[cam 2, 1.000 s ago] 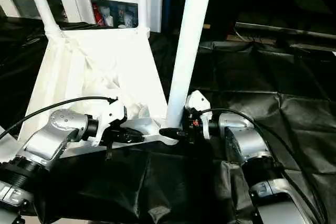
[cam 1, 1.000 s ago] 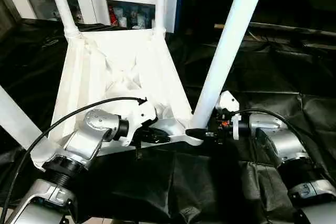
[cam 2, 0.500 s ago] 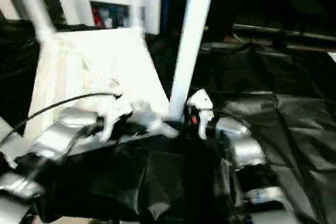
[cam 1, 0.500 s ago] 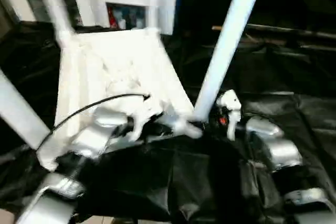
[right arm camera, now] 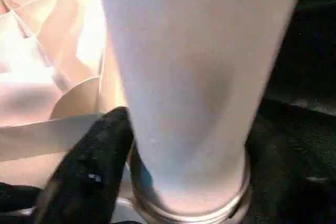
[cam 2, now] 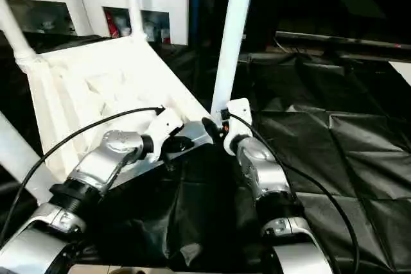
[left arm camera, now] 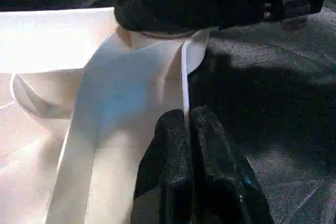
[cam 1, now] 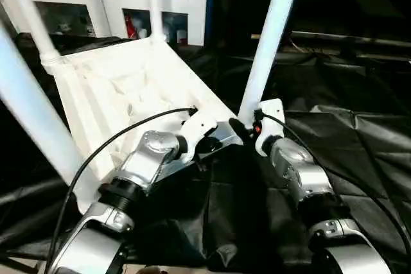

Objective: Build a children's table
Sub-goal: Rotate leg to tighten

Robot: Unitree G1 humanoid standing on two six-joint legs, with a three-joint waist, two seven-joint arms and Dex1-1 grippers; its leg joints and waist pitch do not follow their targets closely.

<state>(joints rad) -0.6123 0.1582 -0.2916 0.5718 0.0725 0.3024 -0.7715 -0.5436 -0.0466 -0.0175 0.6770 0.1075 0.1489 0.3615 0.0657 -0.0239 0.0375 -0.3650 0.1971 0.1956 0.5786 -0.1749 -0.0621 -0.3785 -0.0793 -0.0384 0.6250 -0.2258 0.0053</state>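
Table top: the large white plastic rectangular top with ribbed underside point(cam 1: 122, 94) is found upside down and tilted on the black sheeting point(cam 1: 347, 139), left of centre.
Legs counted: four long white cylindrical tube legs are seen standing in corner sockets: far left point(cam 1: 29, 17), far right point(cam 1: 153, 1), near left point(cam 1: 32, 117), near right point(cam 1: 270, 36).
Progress: all four legs appear fitted; judged left are the seating of the near right leg and the turning of the table upright.
Left gripper point(left arm camera: 188, 129): fingers pressed together, clamped on the thin rim of the top beside the near right socket.
Right gripper point(cam 1: 243, 129): fingers set apart around the base of the near right leg.
Background: one white cabinet with glass doors point(cam 1: 109, 4) is noted at the far side.
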